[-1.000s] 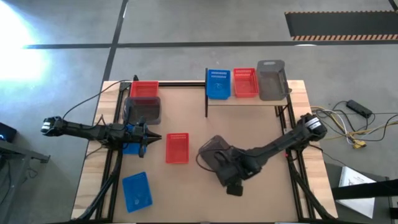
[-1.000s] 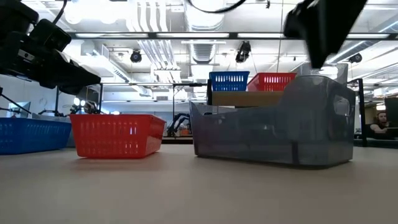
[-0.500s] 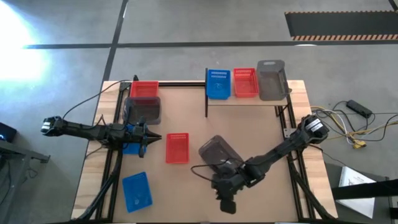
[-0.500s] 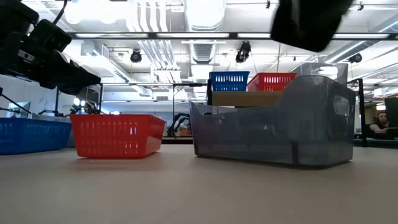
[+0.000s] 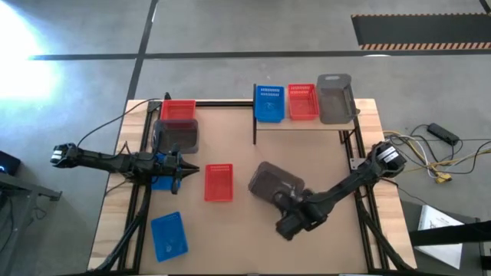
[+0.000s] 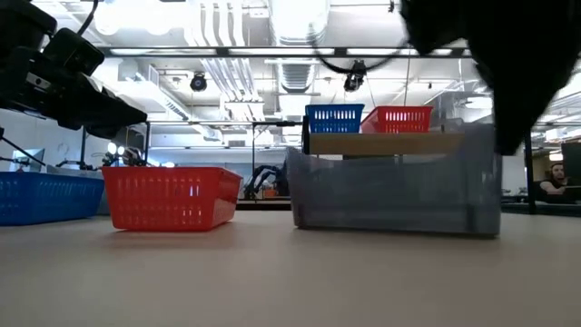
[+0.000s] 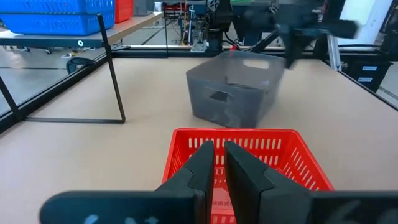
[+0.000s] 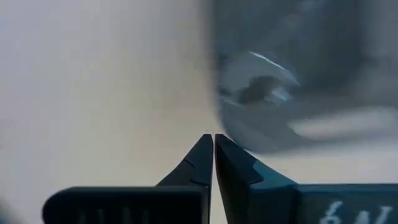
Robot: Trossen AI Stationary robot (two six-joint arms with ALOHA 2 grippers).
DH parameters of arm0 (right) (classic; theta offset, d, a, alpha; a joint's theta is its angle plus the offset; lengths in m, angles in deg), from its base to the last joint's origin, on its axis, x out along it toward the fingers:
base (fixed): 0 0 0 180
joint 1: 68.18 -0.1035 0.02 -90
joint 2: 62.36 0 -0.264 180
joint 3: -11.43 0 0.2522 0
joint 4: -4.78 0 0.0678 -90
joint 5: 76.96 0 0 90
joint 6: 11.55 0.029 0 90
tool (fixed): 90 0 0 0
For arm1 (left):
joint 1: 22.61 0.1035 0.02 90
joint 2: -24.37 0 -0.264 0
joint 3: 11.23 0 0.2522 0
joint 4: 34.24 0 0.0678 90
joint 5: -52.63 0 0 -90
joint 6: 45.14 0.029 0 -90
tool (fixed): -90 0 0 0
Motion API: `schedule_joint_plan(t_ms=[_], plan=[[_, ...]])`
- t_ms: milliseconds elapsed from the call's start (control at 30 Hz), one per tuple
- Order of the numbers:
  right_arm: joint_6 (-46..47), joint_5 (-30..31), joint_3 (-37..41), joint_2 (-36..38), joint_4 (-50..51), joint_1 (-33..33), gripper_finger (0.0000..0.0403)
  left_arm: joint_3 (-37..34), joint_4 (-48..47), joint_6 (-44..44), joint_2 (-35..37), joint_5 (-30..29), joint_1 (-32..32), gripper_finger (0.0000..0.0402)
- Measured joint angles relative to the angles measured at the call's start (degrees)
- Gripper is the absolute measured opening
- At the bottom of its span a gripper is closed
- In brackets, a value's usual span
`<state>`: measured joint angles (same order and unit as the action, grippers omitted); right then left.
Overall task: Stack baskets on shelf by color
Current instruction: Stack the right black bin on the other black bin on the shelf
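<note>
Right tool (image 5: 288, 228): fingers pressed together, pinching nothing; positioned just beside the near corner of a loose grey basket (image 5: 275, 182) at the table's (image 5: 230, 245) middle-right; the right wrist view shows the tips meeting beside the basket's wall.

Left tool (image 5: 184, 170): fingers nearly together, nothing between them; at the table's left side, pointing toward a red basket (image 5: 219, 182) lying on the table.

Shelf (image 5: 307, 124): at the far right of the table; carries, side by side, one blue basket (image 5: 269, 103), one red basket (image 5: 303, 101) and one grey basket (image 5: 334, 98).

Far left corner: a further red basket (image 5: 178, 110) and a grey basket (image 5: 176, 136).

Near left: one blue basket (image 5: 169, 234), flat on the table.
</note>
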<state>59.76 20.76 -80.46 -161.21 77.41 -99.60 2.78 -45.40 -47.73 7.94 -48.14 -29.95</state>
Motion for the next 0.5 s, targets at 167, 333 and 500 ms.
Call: schedule_joint_plan(t_ms=[167,333,500], plan=[[13.64,1.88,-0.02,2.31,24.52,-2.13,0.0009,0.0,-0.01,0.0,0.0,0.01,-0.01,0.0022],[16.62,5.01,-0.02,5.38,27.64,-3.57,0.0009,0.0,0.0,0.0,-0.01,0.0,0.0,0.0022],[11.51,13.03,-0.04,7.79,12.49,-1.71,0.0023,0.0,-0.01,-0.01,0.04,0.01,-0.02,0.0022]])
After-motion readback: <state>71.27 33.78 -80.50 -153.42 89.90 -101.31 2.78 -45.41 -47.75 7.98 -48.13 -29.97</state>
